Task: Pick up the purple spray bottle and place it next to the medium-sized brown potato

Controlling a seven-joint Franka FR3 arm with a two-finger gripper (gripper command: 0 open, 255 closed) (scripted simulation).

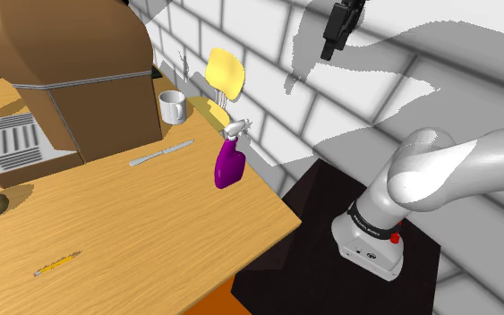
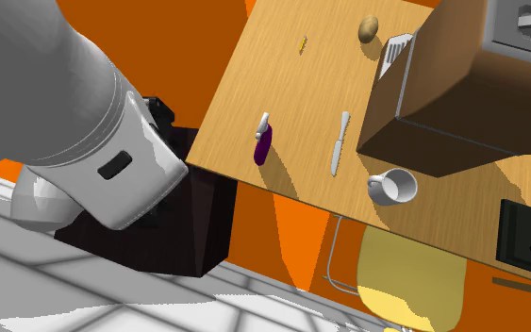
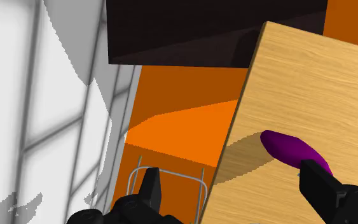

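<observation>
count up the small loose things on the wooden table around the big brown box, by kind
purple spray bottle: 1
knife: 1
mug: 1
pencil: 1
potato: 1
total: 5

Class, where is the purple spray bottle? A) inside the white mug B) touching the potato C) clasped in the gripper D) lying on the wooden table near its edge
D: the purple spray bottle lies on the wooden table by its edge, with the open gripper high up, clear of it.
</observation>
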